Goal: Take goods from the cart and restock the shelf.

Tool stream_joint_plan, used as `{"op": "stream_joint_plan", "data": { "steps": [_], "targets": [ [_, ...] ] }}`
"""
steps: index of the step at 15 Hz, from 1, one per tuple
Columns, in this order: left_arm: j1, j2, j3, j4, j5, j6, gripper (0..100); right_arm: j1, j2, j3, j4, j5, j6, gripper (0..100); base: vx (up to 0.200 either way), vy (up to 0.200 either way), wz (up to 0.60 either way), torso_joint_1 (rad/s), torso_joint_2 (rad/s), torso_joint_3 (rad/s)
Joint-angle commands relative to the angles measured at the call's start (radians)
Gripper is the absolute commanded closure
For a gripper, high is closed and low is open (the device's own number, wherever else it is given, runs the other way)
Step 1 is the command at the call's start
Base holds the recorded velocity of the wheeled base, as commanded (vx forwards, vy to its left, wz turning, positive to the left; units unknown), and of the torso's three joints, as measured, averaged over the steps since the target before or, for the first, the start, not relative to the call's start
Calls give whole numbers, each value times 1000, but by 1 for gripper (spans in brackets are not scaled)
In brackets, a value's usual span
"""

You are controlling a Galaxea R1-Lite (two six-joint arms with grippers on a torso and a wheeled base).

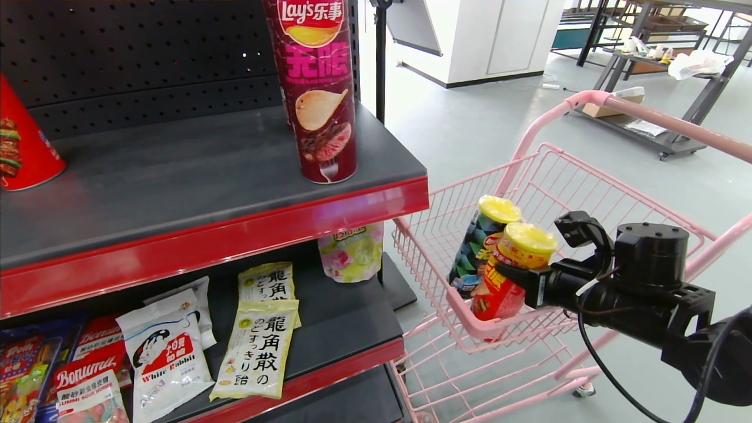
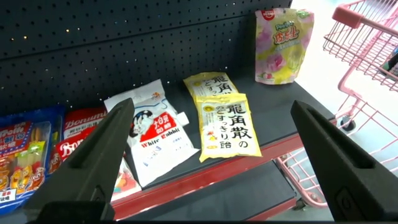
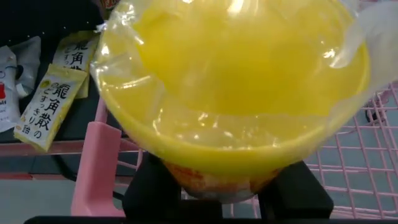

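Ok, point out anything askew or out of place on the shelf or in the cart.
Nothing spilled or damaged. On the lower shelf the two yellow candy packets lie overlapping and crooked. In the pink cart the dark can and the red can lean, the red one held by the right gripper.

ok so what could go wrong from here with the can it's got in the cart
1. The right end effector grips the yellow-lidded red can near its top, so the can may swing or slip when lifted.
2. The dark can stands right beside it, seemingly touching, and could topple as the red one comes out.
3. The cart rim lies between can and shelf; a low path could snag it.
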Motion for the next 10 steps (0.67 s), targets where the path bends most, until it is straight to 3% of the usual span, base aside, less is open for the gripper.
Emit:
{"op": "stream_joint_plan", "data": {
  "steps": [1, 7, 10],
  "targets": [
    [0, 0, 0, 0, 0, 0, 0, 3, -73, 16, -3, 0, -22, 100, 0, 0, 0, 0, 0, 0],
    [0, 0, 0, 0, 0, 0, 0, 46, -302, 3, 34, 3, -74, 100, 0, 0, 0, 0, 0, 0],
    [-2, 0, 0, 0, 0, 0, 0, 54, -452, -114, 232, 3, -74, 100, 0, 0, 0, 0, 0, 0]
  ]
}}
